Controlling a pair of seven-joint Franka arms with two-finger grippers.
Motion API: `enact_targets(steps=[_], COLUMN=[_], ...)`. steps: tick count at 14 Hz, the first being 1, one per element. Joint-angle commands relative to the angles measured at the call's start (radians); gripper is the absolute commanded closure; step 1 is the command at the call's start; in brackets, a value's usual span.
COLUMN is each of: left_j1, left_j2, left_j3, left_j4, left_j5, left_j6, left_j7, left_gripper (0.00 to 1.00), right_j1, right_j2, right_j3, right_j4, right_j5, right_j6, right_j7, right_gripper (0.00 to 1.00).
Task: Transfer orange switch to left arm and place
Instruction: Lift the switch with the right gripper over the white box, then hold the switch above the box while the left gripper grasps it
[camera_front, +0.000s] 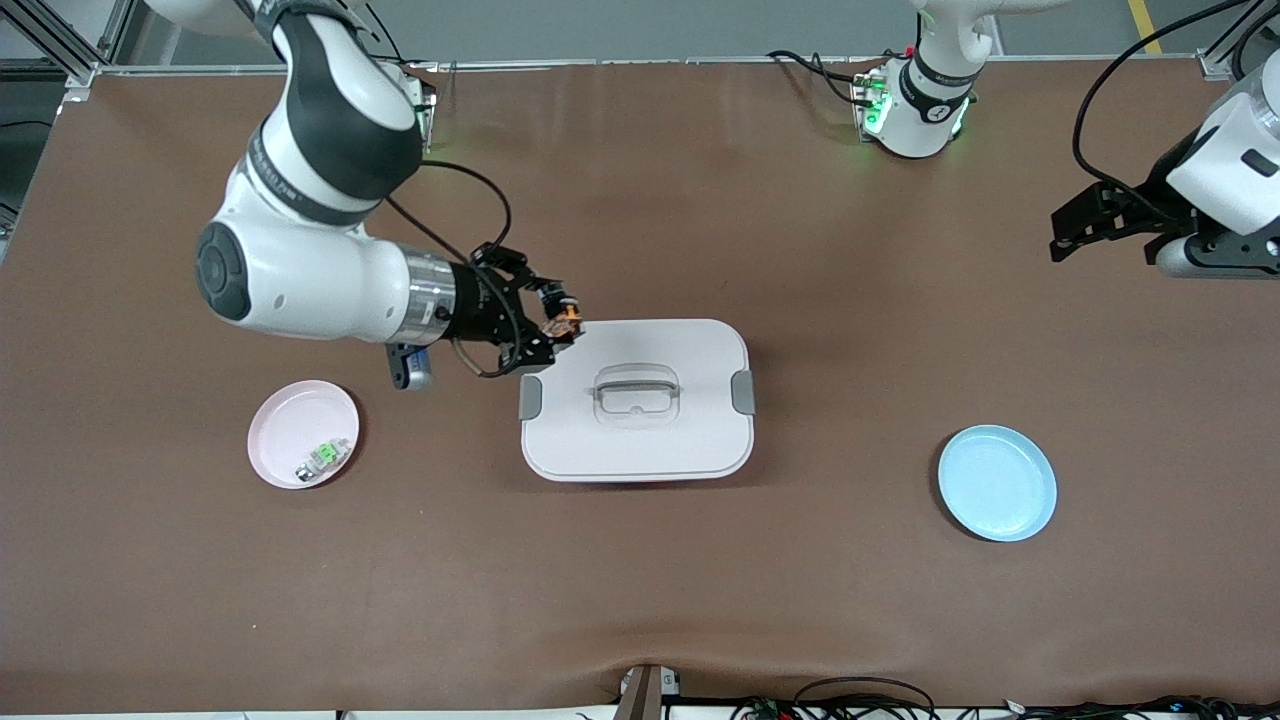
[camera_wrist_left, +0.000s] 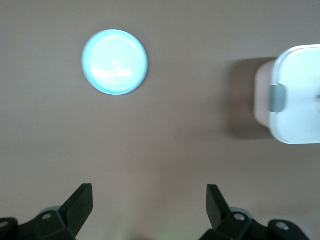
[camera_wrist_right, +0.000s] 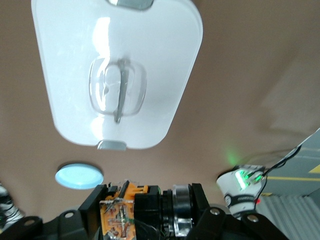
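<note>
**R arm holding switch at box corner**

Right gripper (camera_front: 560, 325) is hanging over the box (camera_front: 640, 440) corner toward the right arm's end, fingers clamping tight on the orange switch (camera_front: 567, 318). Left gripper (camera_front: 1075, 228) is waiting w/ fingers spread wide, holding nothing, over bare desk (camera_front: 640, 600) toward the left arm's end from box.

I see the orange switch (camera_front: 563, 321) — tiny, black with an orange middle — pinched in the right claw (camera_front: 560, 322), in the air over the box's edge. The box (camera_front: 640, 440) — white, rounded, grey latches, recessed lid handle — sits closed mid-bench. The left claw (camera_front: 1075, 232) waits wide apart above the left arm's end.
</note>
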Motion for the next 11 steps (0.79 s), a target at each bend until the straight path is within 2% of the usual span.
enact_targets(steps=[1, 3, 7, 11], left_j1=[0.000, -0.004, -0.030, -0.079], left_j2=[0.018, 0.032, 0.047, 0.056], left_j3=[-0.004, -0.008, -0.020, -0.052], left_j4=[0.012, 0.012, 0.012, 0.012], left_j5=[-0.115, -0.144, -0.294, -0.334], left_j6=[0.004, 0.009, 0.057, 0.141], left_j7=[-0.050, -0.070, -0.158, -0.248], left_gripper=[0.00, 0.00, 0.00, 0.00], right_j1=[0.028, 0.062, 0.131, 0.170], right_j2=[0.012, 0.018, 0.076, 0.124], right_j3=[-0.013, -0.014, -0.022, -0.022], right_j4=[0.060, 0.088, 0.169, 0.209], right_j5=[0.060, 0.059, 0.046, 0.037], right_j6=[0.030, 0.079, 0.150, 0.216], right_j7=[0.073, 0.137, 0.244, 0.315], right_gripper=[1.00, 1.00, 1.00, 1.00])
